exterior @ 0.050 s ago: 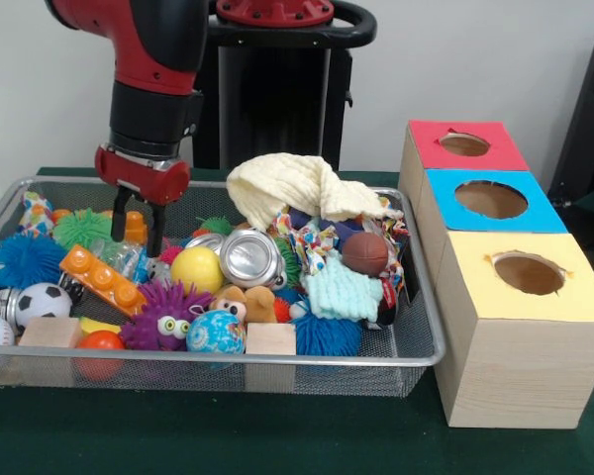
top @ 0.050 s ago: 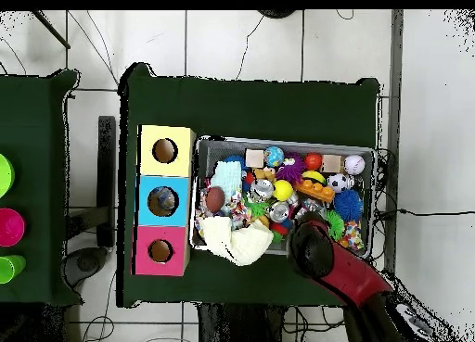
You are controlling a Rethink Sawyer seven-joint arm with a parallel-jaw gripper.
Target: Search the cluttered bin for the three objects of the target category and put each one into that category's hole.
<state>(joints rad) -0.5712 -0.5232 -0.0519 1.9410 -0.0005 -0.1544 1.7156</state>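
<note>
A wire mesh bin (exterior @ 0.050 s ago: 277, 360) holds a heap of toys. My gripper (exterior @ 0.050 s ago: 136, 241) hangs open over its back left part, fingers straddling a small orange piece (exterior @ 0.050 s ago: 135, 228), gripping nothing. Near it lie a green spiky ball (exterior @ 0.050 s ago: 81, 228), an orange toy brick (exterior @ 0.050 s ago: 104, 280), a yellow ball (exterior @ 0.050 s ago: 196, 269) and a silver can (exterior @ 0.050 s ago: 249, 257). A pale yellow cloth (exterior @ 0.050 s ago: 292, 188) is piled at the back. In the overhead view the arm (top @ 0.050 s ago: 320, 255) covers the gripper. Three boxes with round holes stand beside the bin: red (exterior @ 0.050 s ago: 464, 144), blue (exterior @ 0.050 s ago: 491, 200), yellow (exterior @ 0.050 s ago: 528, 273).
Also in the bin are a brown football (exterior @ 0.050 s ago: 365, 252), a soccer ball (exterior @ 0.050 s ago: 42, 302), a purple fuzzy toy (exterior @ 0.050 s ago: 165, 317), a globe ball (exterior @ 0.050 s ago: 215, 332), a blue spiky ball (exterior @ 0.050 s ago: 28, 259), a light blue knit cloth (exterior @ 0.050 s ago: 343, 289) and wooden blocks (exterior @ 0.050 s ago: 270, 339). The green table's edge (top @ 0.050 s ago: 250, 83) lies beyond the bin.
</note>
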